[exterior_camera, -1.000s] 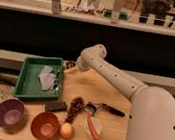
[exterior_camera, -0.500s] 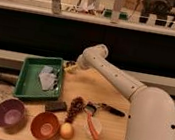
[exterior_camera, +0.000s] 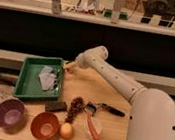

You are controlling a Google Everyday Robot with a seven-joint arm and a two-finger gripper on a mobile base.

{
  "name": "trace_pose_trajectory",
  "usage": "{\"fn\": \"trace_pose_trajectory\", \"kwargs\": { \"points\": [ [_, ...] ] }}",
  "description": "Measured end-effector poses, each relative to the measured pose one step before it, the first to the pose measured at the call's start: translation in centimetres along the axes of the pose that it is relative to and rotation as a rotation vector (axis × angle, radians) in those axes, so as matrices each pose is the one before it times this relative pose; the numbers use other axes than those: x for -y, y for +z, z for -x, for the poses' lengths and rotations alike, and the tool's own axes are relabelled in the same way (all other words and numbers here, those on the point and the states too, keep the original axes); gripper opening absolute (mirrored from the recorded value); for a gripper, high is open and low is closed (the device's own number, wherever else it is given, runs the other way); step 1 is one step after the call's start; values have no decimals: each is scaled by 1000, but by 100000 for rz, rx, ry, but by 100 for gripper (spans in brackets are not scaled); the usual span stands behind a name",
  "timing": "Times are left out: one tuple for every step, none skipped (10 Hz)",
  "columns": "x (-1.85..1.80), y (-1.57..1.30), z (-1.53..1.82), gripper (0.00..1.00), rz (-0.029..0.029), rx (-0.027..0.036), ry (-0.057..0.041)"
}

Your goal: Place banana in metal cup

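My gripper [exterior_camera: 71,66] is at the end of the white arm [exterior_camera: 114,79], over the far left corner of the wooden table [exterior_camera: 109,139], just right of the green tray [exterior_camera: 25,81]. A small yellowish shape shows at the gripper; it may be the banana, I cannot tell. A pale, shiny, crumpled-looking thing [exterior_camera: 46,77] lies in the tray; I cannot tell if it is the metal cup. No other cup shows.
Along the table's front stand a purple bowl [exterior_camera: 8,113], an orange bowl [exterior_camera: 45,125] and a round orange fruit [exterior_camera: 66,130]. A black bar [exterior_camera: 55,106], a dark red cluster [exterior_camera: 75,108], an orange-handled tool [exterior_camera: 92,125] and a black-handled tool [exterior_camera: 110,109] lie mid-table.
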Motion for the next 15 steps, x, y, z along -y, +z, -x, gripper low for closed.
{"fn": "trace_pose_trajectory", "kwargs": {
  "points": [
    [239,237,-16,0,-3144,-3151,711],
    [262,220,2,0,-1740,-1148,406],
    [223,251,3,0,-1513,-427,246],
    [202,205,-88,0,-1555,-473,332],
    [126,196,-205,0,-1267,-526,378],
    [183,194,-135,0,-1070,-328,271],
    [152,192,-36,0,-572,46,233],
    [205,216,-108,0,-432,302,411],
    [143,214,-136,0,-82,614,360],
    [90,150,-181,0,24,641,411],
    [49,115,-223,0,35,679,315],
    [52,58,-178,0,32,1000,410],
    [-5,34,9,0,-61,844,37],
    [24,-15,-46,0,-597,344,-83],
    [-82,34,-70,0,-551,253,-47]
  ]
}}
